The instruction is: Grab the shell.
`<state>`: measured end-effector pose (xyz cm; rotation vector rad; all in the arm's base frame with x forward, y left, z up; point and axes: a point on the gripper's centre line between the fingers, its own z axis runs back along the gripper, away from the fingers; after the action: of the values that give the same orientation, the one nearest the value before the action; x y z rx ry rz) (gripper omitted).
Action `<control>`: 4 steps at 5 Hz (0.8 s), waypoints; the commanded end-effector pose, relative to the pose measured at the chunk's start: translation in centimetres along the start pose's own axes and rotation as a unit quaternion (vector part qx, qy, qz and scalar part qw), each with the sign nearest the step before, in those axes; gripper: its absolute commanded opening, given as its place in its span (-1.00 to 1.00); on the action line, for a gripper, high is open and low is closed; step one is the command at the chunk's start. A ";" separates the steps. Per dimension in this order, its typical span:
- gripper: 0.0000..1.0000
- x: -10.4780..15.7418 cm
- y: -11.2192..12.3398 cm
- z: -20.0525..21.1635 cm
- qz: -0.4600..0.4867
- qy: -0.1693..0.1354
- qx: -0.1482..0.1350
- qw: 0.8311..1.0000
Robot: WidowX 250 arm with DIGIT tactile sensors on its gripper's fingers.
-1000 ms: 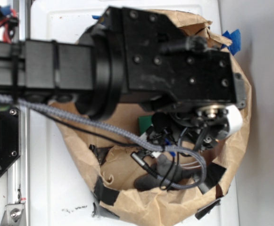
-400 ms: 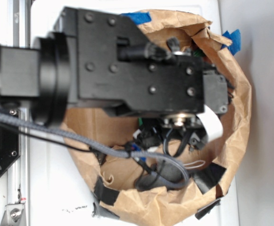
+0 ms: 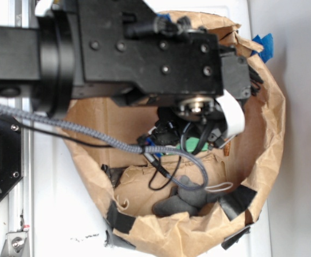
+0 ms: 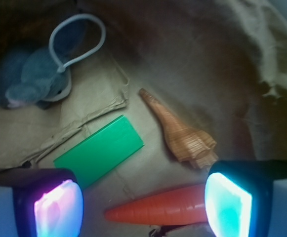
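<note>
Claw: I am seeing the claw [image 4: 141, 205] from the wrist view with its two fingers spread wide apart and gripping nothing; the left pad [image 4: 54, 207] is glowing pink-violet and the right pad [image 4: 228, 205] is glowing cyan.
Shell: the shell [image 4: 180, 131] is lying on the brown paper floor of the bag, its knobbly wide end pointing toward the right pad and sitting just above it, its thin tip pointing up and to the left. I am not touching it.
Carrot: the carrot [image 4: 158, 208] is lying flat between the two pads, just below the shell, its narrow tip pointing left and its thick end disappearing behind the right pad.
Green block: a flat green block [image 4: 100, 150] is resting at a slant left of the shell, near the left pad.
Plush toy: a grey plush toy [image 4: 32, 81] is sitting in the upper left, well apart from the shell, with a pale cord loop [image 4: 79, 42] lying over it.
Bag: in the exterior view the paper bag [image 3: 267, 139] is standing open on the white tabletop [image 3: 64, 214], patched with black tape [image 3: 120, 219] and blue tape [image 3: 263, 45].
Arm: the black arm [image 3: 144, 51] is reaching over the bag's mouth and hiding part of the shell from this view; a braided cable [image 3: 91, 134] is trailing beneath it.
</note>
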<state>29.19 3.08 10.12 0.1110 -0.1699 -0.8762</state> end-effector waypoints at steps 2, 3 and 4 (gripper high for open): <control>1.00 0.2 1.7 -1.4 0.010 -0.003 -0.008 1.000; 1.00 0.8 1.9 -1.1 0.001 -0.008 0.003 1.000; 1.00 0.9 1.8 -0.8 -0.001 -0.004 0.009 1.000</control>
<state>30.47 3.97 7.82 0.0789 -0.1225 -0.8676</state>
